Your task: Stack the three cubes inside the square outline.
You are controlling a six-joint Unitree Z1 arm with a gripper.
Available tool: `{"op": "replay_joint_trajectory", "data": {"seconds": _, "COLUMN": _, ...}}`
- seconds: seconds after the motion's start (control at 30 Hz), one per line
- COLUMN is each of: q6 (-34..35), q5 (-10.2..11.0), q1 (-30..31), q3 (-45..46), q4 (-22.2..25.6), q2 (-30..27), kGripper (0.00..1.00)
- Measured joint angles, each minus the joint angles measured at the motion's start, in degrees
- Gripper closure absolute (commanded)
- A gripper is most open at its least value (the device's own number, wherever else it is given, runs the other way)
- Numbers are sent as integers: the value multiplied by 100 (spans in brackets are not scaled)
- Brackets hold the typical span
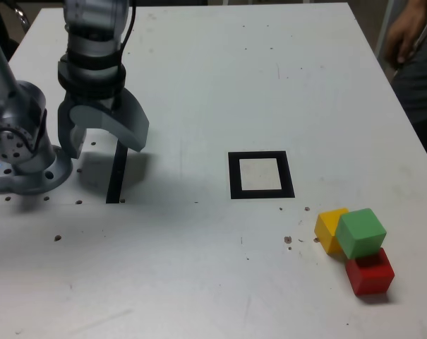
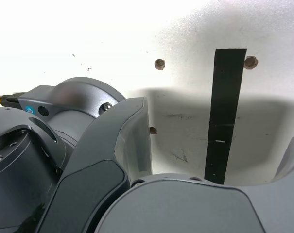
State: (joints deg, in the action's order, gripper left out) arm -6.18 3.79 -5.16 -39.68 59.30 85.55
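Red cube [image 1: 369, 273], green cube [image 1: 361, 232], yellow cube [image 1: 331, 227] clustered outside empty square outline [image 1: 261, 175]; green propped on the other two. Gripper [image 1: 104, 138] wide open, holding nothing.

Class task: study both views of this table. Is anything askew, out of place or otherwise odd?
Yes. The green cube sits tilted, propped on the yellow cube and red cube, clustered at the exterior view's lower right, outside the square outline, which holds nothing. Small dark specks dot the table. The open end effector hangs over the black strip.
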Motion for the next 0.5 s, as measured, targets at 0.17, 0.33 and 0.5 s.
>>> {"op": "replay_joint_trajectory", "data": {"seconds": 0.17, "q6": 47, "q5": -35, "q1": 0, "q3": 0, "q4": 36, "q2": -169, "kGripper": 0}}
{"op": "replay_joint_trajectory", "data": {"seconds": 0.33, "q6": 51, "q5": -86, "q1": 0, "q3": -10, "q4": 109, "q2": -239, "kGripper": 0}}
{"op": "replay_joint_trajectory", "data": {"seconds": 0.5, "q6": 52, "q5": -100, "q1": 0, "q3": -52, "q4": 119, "q2": -245, "kGripper": 0}}
